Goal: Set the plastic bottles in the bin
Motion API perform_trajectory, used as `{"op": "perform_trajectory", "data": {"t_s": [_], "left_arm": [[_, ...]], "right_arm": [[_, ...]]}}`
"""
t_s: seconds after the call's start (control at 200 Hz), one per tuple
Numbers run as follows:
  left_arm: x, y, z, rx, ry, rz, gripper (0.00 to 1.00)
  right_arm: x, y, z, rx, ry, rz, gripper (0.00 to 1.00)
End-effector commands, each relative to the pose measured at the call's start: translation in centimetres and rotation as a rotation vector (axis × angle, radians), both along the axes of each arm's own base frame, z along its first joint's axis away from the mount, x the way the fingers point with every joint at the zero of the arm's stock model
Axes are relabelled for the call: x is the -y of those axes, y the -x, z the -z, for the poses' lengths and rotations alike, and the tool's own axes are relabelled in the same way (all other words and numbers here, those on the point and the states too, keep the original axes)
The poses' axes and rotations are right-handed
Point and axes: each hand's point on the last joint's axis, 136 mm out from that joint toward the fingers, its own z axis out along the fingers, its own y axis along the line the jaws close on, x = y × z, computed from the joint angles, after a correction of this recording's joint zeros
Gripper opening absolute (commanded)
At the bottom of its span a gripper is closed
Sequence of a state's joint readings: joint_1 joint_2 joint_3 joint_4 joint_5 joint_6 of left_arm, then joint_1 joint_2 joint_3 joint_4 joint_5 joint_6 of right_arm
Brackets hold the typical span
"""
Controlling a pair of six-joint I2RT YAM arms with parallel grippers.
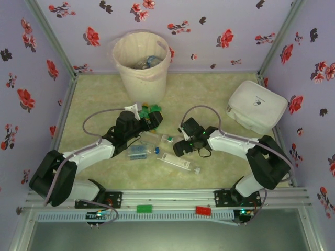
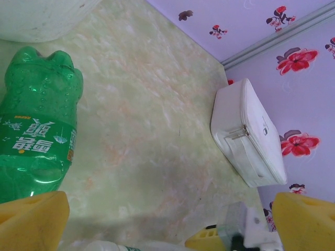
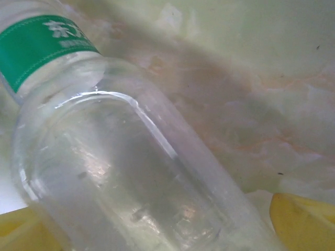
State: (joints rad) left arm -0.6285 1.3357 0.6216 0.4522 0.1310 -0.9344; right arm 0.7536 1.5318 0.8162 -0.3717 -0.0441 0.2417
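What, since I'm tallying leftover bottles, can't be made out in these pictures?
- Top view: what lies inside the bin, too small and shadowed to count.
- Top view: green bottles, partly hidden by the left gripper.
- Right wrist view: clear bottle, both ends cut off by the frame; whether the right gripper grips it, fingers cropped at the bottom edge.

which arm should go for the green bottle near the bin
Left. The left gripper, open, sits beside the green bottle close to the bin; the right gripper is farther off, over a clear bottle.
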Motion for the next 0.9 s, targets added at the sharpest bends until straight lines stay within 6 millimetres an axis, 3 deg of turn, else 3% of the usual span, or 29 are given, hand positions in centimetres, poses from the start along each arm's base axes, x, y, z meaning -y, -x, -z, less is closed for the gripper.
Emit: {"op": "perform_trajectory", "data": {"t_s": [0.0,0.15,0.46,0.71,0.895], "left_arm": [[0.1,-0.3,-1.2,0.03,0.028,-0.005,1.0],[0.1,-0.3,-1.0,0.025,0.029,-0.009,1.0],[0.8,-0.9,-0.5,-0.009,0.081,-0.022,1.0],[2.4,-1.6,-0.5,-0.033,0.192,0.002,1.0],[3.9,-1.4,-1.0,-0.034,0.275,0.038,1.0]], "right_arm": [[0.0,-0.4,0.9,0.005,0.021,0.034,0.93],[-0.3,-1.2,1.1,0.019,0.027,0.044,0.88],[-0.8,-2.3,0.8,0.049,0.023,0.059,0.68],[-2.2,-4.4,-2.8,0.164,-0.068,0.074,0.5],[-3.5,-5.8,-6.1,0.252,-0.179,0.095,0.45]]}}
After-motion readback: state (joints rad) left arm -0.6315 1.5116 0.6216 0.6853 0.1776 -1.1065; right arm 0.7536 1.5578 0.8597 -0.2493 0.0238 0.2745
